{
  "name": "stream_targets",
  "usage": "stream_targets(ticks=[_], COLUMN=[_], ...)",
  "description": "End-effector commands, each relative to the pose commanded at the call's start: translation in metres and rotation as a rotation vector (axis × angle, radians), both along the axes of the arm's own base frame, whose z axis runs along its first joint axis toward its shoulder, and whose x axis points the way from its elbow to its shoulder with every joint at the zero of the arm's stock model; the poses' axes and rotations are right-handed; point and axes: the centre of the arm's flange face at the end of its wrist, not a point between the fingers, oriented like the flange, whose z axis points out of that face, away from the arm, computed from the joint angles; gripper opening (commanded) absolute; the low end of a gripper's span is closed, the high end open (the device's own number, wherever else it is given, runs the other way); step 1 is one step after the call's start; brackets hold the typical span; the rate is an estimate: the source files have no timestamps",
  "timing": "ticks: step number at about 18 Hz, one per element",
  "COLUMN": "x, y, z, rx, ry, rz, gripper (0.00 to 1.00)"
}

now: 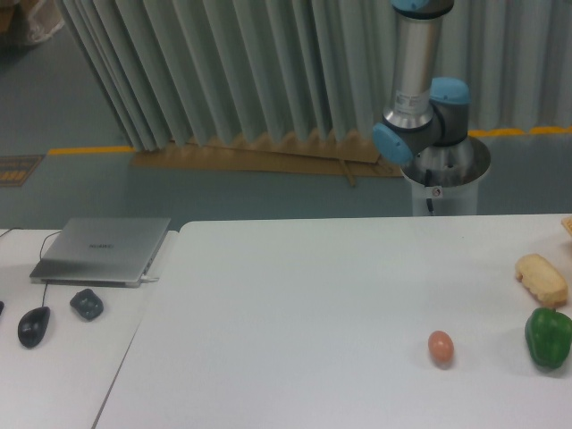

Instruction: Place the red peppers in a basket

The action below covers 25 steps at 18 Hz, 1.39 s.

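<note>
Grey-green pleated curtains hung behind the white table (295, 304), with a yellow floor line (94, 149) along their foot. We saw only the arm's base, shoulder joint and upright link (420, 98) at the back right; the gripper lay outside the view, so we could not tell whether it was released, clenched or holding anything. We found no red pepper anywhere in view, and no basket either; a small orange edge (567, 225) showed at the right border, but we could not say what it belonged to. On the table remained a brown egg (440, 347), a green bell pepper (548, 336) near the right edge, and a pale yellow bread-like item (541, 279) just behind it. On the separate left desk sat a closed laptop (103, 249), a computer mouse (34, 325) and a small dark object (87, 304). Our judgement on risk: with pepper, gripper and basket all off camera to the right, any fault there would go unrecorded by this view. A glossy rounded pepper could slip from two fingers if pinched off-centre, and a release too high or over a rim could let it bounce or roll out. We also judged that the green pepper and bread sat close to that side, so a low swing of the arm could knock them, and the egg would roll freely if nudged.
</note>
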Motion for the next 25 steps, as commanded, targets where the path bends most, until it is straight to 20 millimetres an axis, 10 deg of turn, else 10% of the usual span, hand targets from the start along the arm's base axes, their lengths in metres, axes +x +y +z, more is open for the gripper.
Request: stream_targets(ticks=[14, 16, 25], x=[-0.019, -0.017, -0.014], y=[-0.029, -0.029, -0.023], z=[0.004, 0.002, 0.002], rx=[0.000, 0.001, 0.003], ry=[0.025, 0.020, 0.020], rz=[-0.123, -0.127, -0.124], gripper=[0.58, 1.00, 1.00])
